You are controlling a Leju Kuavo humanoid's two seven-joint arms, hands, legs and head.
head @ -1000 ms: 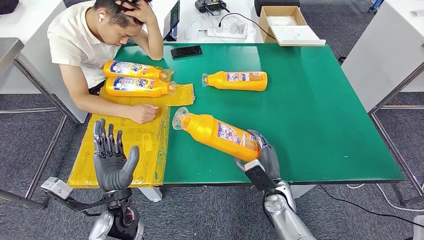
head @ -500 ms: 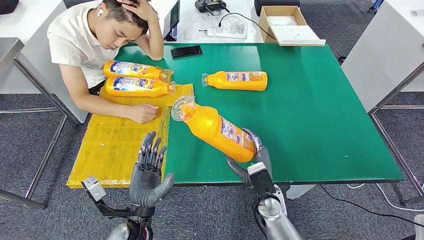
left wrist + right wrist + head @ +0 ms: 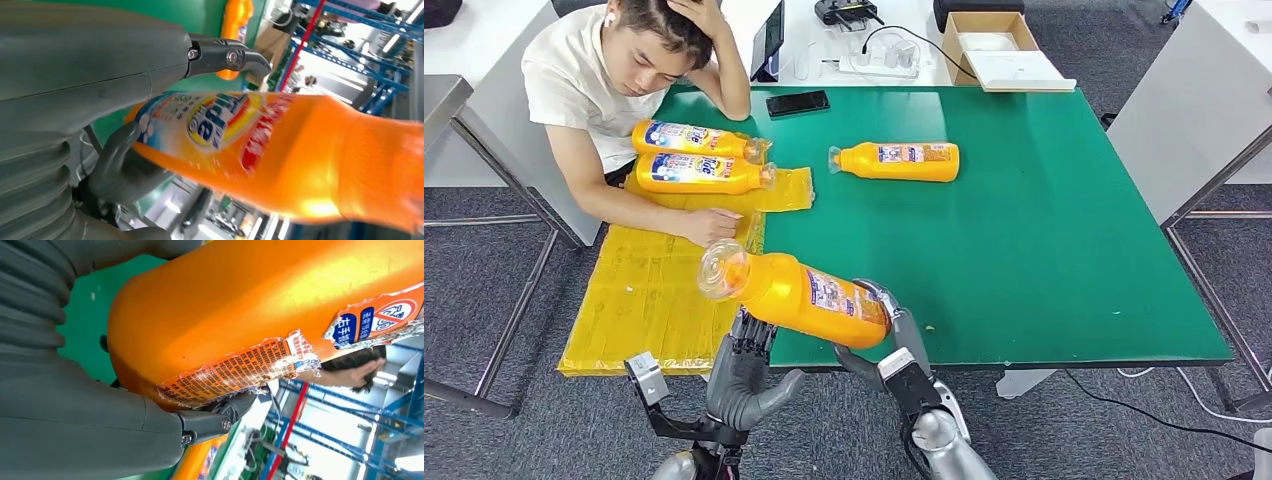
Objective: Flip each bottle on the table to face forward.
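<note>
My right hand (image 3: pixel 902 352) grips an orange bottle (image 3: pixel 799 293) by its base and holds it lifted over the table's front edge, clear cap pointing left. The torn back label (image 3: pixel 240 370) faces up in the right wrist view. My left hand (image 3: pixel 746 368) is just beneath the bottle's neck end, fingers stretched up under it, thumb apart, holding nothing. In the left wrist view the bottle's front label (image 3: pixel 220 122) passes close by my fingers (image 3: pixel 227 55). A third bottle (image 3: pixel 899 160) lies on the green mat (image 3: pixel 1044 220); two more (image 3: pixel 694 140) (image 3: pixel 699 174) lie at the far left.
A person leans on the table's far left corner, one hand (image 3: pixel 709 226) resting on the yellow plastic sheet (image 3: pixel 654 300). A black phone (image 3: pixel 796 103) lies at the mat's far edge. A cardboard box (image 3: pixel 996 45) stands behind the table.
My right hand has lifted the bottle off the mat and swung it left toward the front edge. My left hand has moved right, coming in under the bottle.
</note>
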